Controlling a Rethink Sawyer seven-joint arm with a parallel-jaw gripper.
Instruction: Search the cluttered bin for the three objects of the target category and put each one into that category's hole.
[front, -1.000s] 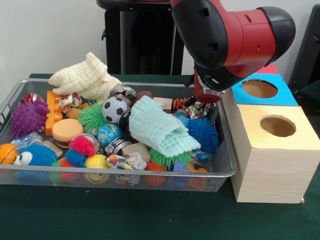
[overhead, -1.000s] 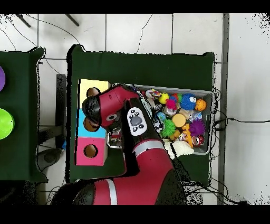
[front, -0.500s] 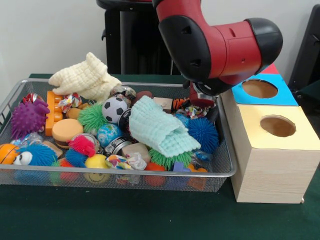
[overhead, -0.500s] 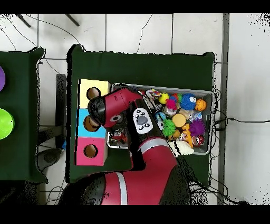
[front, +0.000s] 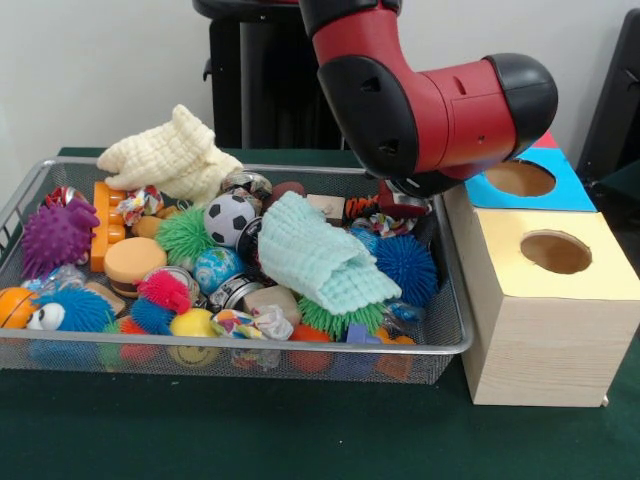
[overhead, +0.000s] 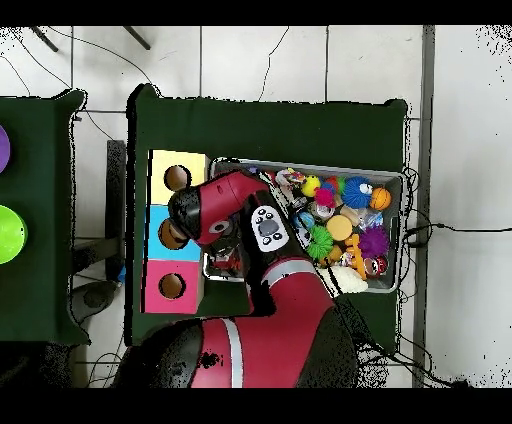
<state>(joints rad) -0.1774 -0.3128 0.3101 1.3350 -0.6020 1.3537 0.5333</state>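
A dark green tablecloth (front: 250, 430) covers the table.

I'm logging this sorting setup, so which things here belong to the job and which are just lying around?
Job: wire bin; its jumble, such as soccer ball and mint cloth; wooden box with holes; robot arm.
Lying about: side table; green disc; purple disc; floor cables.

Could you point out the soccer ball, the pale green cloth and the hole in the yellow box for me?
soccer ball (front: 229, 219), front view, on its white and black face.
pale green cloth (front: 322, 255), front view, on the middle of its folded top.
hole in the yellow box (front: 556, 252), front view, in the round opening.
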